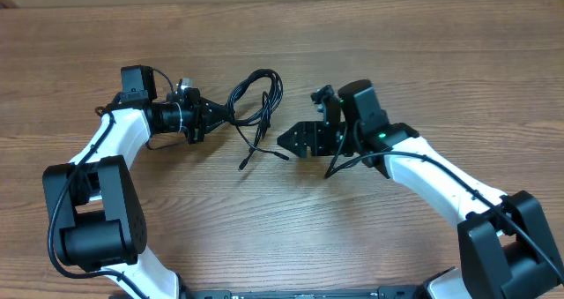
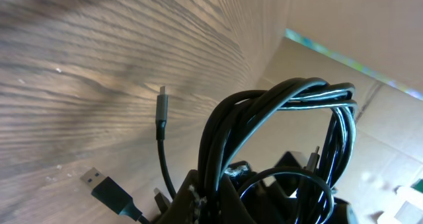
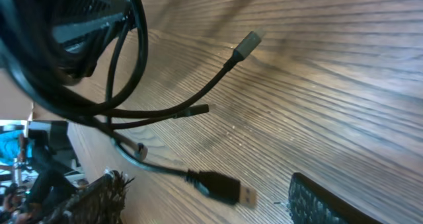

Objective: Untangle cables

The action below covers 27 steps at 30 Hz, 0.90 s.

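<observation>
The cables are a bundle of thin black cords looped in the air above the table between the two arms. My left gripper is shut on the left side of the bundle; in the left wrist view the cords rise out of the pinched fingers. Loose ends trail toward the front: a small plug and a USB plug. My right gripper is open at that USB plug, which is in front of its two fingers without touching either. A silver-tipped plug lies beyond.
The wooden table stretches around both arms. The right arm's own thicker wiring hangs beside its wrist. A flat black USB plug and a small upright plug show against the wood in the left wrist view.
</observation>
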Motion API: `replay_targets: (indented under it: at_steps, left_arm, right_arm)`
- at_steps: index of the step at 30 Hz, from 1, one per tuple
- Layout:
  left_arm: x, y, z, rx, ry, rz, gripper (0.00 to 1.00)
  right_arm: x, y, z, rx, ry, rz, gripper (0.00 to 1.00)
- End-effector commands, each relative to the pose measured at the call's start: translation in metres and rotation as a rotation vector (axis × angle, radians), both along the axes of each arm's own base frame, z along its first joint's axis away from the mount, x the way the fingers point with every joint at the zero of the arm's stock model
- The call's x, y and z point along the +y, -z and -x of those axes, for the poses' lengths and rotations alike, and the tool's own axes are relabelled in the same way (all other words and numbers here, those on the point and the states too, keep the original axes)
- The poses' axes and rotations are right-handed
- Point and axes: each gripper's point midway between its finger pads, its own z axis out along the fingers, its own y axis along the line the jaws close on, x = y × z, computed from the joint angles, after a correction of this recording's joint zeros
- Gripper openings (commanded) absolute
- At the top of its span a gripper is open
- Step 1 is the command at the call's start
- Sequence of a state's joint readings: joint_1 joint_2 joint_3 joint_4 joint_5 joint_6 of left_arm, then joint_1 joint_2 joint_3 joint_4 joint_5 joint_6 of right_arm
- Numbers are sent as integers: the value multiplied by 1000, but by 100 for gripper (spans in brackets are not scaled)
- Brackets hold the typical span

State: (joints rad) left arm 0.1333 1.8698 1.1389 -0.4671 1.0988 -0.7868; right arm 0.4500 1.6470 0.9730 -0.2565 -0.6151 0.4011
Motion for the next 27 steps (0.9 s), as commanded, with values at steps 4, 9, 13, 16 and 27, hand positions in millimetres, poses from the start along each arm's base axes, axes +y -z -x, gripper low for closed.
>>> replay_targets:
  at_steps: [4, 9, 13, 16, 27]
  left_arm:
    - [-9, -30, 5, -5, 39, 155, 4]
    - [-9, -30, 5, -1, 38, 156, 4]
    - [-9, -30, 5, 3, 36, 156, 4]
    - [-9, -29, 4, 4, 33, 148, 4]
    - [-9, -29, 4, 24, 25, 156, 4]
  right_arm:
    - [-6, 5, -26, -76, 180, 94, 69]
    - [10, 2, -16, -88, 134, 79, 64]
    - [21, 3, -5, -84, 99, 81, 64]
    - [28, 2, 0, -90, 80, 77, 64]
    - [36, 4, 7, -94, 59, 84, 61]
